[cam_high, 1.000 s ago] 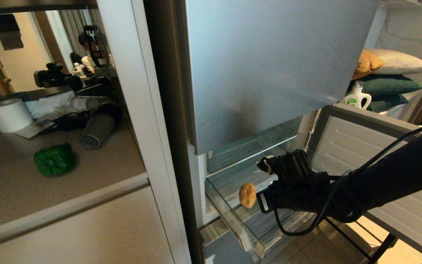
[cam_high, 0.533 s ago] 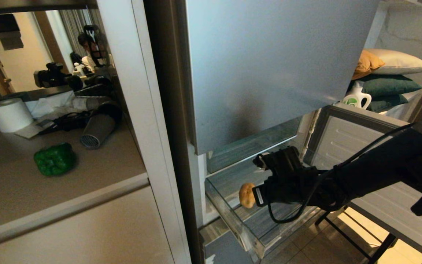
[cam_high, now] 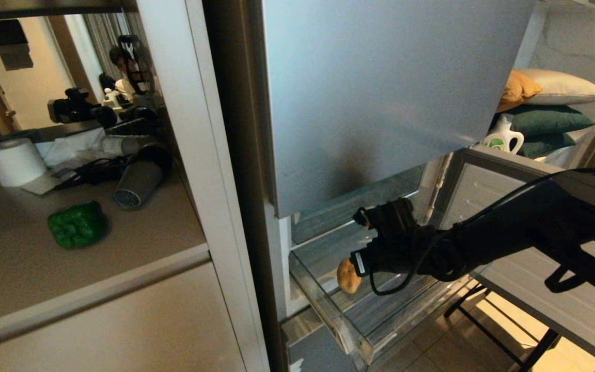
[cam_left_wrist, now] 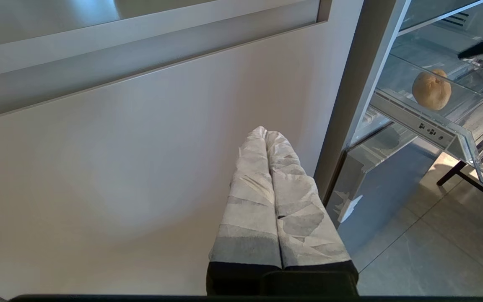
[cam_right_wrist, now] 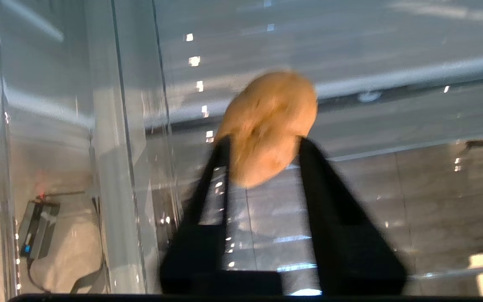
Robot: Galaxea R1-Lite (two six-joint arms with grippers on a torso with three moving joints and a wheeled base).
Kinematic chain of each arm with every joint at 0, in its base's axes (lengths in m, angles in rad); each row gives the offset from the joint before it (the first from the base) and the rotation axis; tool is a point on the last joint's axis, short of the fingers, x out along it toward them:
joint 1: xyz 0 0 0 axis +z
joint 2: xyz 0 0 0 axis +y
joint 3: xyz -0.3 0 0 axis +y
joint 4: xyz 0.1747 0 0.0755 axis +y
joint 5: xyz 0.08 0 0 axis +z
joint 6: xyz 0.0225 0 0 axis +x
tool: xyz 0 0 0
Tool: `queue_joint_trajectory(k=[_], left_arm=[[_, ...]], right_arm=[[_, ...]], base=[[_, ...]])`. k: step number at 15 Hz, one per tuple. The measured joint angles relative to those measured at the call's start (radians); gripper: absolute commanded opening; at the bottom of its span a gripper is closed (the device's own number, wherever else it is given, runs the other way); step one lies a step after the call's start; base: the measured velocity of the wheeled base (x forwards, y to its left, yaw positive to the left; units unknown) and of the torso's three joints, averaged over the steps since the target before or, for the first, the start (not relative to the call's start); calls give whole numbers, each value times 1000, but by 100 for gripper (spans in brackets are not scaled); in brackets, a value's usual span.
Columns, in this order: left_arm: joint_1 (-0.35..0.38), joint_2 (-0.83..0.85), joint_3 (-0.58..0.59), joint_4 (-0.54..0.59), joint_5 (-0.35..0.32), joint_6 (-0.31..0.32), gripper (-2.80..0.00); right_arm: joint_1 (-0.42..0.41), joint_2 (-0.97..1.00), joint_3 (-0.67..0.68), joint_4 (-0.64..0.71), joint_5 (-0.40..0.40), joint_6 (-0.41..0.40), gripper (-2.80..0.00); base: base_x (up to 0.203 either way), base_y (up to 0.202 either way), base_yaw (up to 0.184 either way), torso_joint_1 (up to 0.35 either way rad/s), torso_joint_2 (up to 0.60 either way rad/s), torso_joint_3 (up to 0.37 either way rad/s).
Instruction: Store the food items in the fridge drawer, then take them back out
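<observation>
The tan potato (cam_high: 348, 276) is low inside the clear fridge drawer (cam_high: 328, 315), near its left wall. My right gripper (cam_high: 355, 269) reaches in from the right, open. In the right wrist view the potato (cam_right_wrist: 271, 117) sits between the black fingertips (cam_right_wrist: 308, 151), blurred, and I cannot tell whether they touch it. In the left wrist view the potato (cam_left_wrist: 431, 89) shows through the drawer's clear side (cam_left_wrist: 463, 142). The green bell pepper (cam_high: 77, 223) lies on the counter to the left. My left gripper (cam_left_wrist: 266, 132) is shut and empty, parked before the beige cabinet front.
The grey upper fridge door (cam_high: 380, 93) hangs above the drawer. The lower door (cam_high: 509, 196) stands open to the right under my arm. On the counter sit a paper roll (cam_high: 16, 161) and a grey ribbed cylinder (cam_high: 140, 181). A person is behind.
My right arm has stretched further toward the fridge, and its wrist has shifted left and up in the head view. The potato stays at almost the same spot in the drawer.
</observation>
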State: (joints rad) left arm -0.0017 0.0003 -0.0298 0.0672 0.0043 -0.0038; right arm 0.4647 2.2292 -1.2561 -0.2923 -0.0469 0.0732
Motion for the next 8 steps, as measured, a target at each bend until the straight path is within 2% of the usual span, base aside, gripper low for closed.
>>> queue_joint_trajectory(k=[8], left_arm=[[0,0,0,0,0,0,-280]], right_arm=[[-3,88,-106,41,-2,-1,0]], base=[[0,0,0,0,0,0]])
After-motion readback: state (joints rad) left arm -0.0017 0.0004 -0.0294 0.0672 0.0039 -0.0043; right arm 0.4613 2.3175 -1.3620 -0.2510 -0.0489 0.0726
